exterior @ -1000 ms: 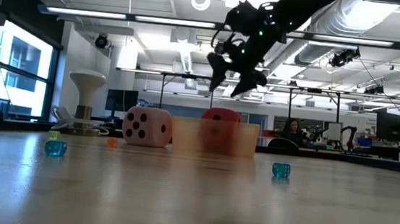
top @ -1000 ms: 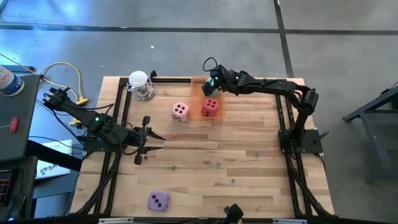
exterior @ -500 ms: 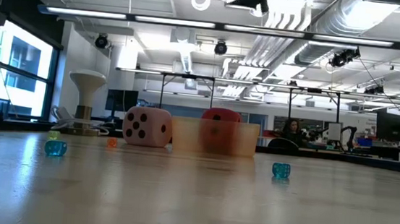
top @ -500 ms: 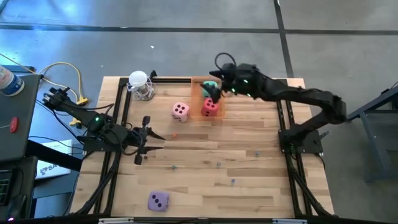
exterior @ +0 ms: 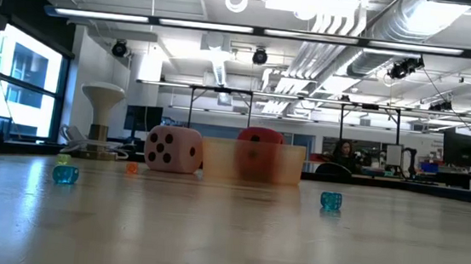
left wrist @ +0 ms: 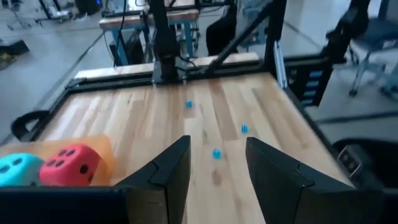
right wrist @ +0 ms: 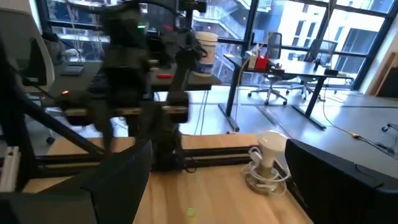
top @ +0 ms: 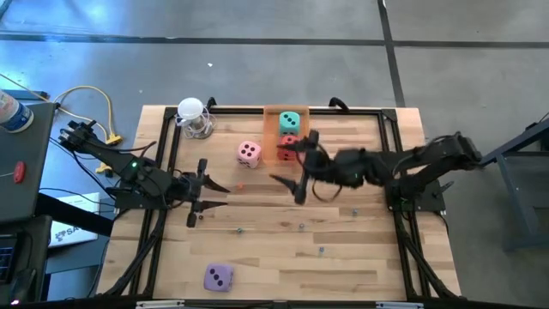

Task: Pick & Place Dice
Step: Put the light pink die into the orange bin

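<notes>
Dice on the wooden table, two of them in the orange tray at the far edge

The purple die [top: 218,276] lies by the near edge, left of centre. At the left edge the left gripper [top: 199,192] waits with fingers apart. Mid-table, the right gripper [top: 290,178] hangs spread and empty. Farther back, the pink die [top: 249,154] sits just beside the orange tray [top: 274,112], which holds the red die [top: 287,147] and, behind it, the teal-green die [top: 290,122].
</notes>
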Motion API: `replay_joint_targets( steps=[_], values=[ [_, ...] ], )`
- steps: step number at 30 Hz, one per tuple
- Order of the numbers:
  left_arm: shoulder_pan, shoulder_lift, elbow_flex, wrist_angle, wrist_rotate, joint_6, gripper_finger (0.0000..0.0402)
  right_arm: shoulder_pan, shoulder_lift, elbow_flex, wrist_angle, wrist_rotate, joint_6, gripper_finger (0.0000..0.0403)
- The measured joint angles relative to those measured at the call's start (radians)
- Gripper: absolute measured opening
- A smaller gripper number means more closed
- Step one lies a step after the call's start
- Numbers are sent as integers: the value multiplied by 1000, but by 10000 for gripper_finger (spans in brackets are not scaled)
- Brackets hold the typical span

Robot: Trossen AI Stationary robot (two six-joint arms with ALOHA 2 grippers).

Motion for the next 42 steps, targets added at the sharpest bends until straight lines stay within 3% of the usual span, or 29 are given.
replay_joint_targets(
  steps=[3,11,16,22,30,37,42],
  values=[
    [-1,5,0,-10,9,-93,148,58,23,0,17,65,3,358],
    [-1,70,0,60,8,-43,148,133,115,0,17,122,1,358],
    [-1,119,0,189,9,60,148,147,192,0,24,122,31,358],
    [-19,133,0,255,5,126,160,148,253,0,133,119,26,358],
    [-82,130,0,222,-28,231,268,146,259,0,158,121,26,358],
    [-208,131,0,169,-229,261,362,161,259,0,149,122,36,358],
    [-298,131,0,141,-362,257,397,208,249,0,51,145,66,358]
  ],
)
